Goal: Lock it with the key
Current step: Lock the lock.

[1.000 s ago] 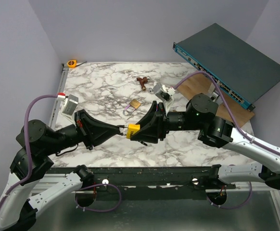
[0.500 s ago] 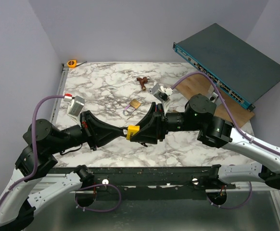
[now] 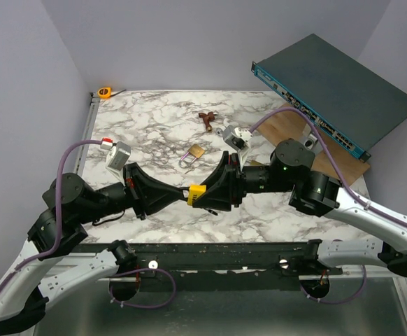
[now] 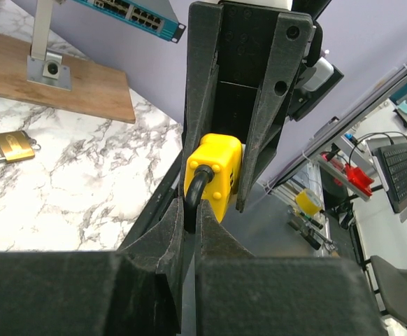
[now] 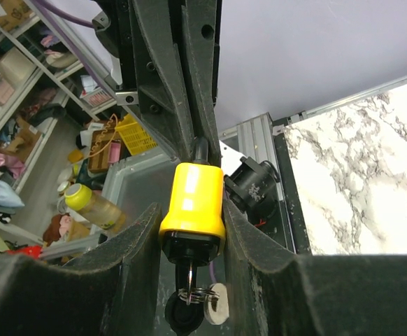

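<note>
Robotics lab, bench cell. Evidence: two black-and-white robot arms [image 3: 308,183] mounted at the edge of a marble-patterned tabletop [image 3: 154,126], which is boxed in by plain lavender partition walls [image 3: 189,42]. A teal rack-mount network switch [image 3: 336,91] is propped over a brown wooden board [image 3: 287,129]. Beyond the cell are cluttered storage shelves [image 5: 11,77] of boxes and bottles, a yellow plastic crate [image 5: 130,133], and a desk with a black keyboard [image 4: 406,164].

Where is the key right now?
In the right wrist view, low and central, the key sticks out of the yellow padlock's bottom end, clamped in the right gripper.
</note>
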Tool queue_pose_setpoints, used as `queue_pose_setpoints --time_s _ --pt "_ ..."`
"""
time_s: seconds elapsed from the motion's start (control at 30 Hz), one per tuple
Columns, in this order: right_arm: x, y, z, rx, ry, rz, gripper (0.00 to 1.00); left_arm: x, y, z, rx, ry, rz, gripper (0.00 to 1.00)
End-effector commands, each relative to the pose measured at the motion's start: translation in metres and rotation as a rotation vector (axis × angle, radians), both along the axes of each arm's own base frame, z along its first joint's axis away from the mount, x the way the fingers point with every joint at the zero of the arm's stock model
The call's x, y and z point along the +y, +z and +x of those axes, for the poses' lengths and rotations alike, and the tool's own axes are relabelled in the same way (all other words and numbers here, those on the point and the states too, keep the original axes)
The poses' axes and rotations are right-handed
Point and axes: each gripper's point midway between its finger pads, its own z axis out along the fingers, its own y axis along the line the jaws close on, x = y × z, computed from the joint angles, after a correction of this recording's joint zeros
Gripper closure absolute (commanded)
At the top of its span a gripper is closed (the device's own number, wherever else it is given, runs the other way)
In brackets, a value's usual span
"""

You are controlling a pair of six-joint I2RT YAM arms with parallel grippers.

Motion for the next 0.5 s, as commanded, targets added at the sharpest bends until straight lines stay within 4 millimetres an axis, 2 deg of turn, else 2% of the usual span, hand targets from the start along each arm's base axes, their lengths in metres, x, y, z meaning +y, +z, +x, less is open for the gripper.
queue_pose_setpoints --time_s 0.0,0.47 --pt "0.026 -0.012 0.048 -0.006 -0.205 0.035 0.99 -0.034 -0.037 -0.03 0.106 -0.273 0.097 1.0" --pt "0.013 -0.026 0.049 0.007 -0.252 0.024 0.99 -0.036 -0.023 -0.018 0.081 -0.213 0.052 1.0"
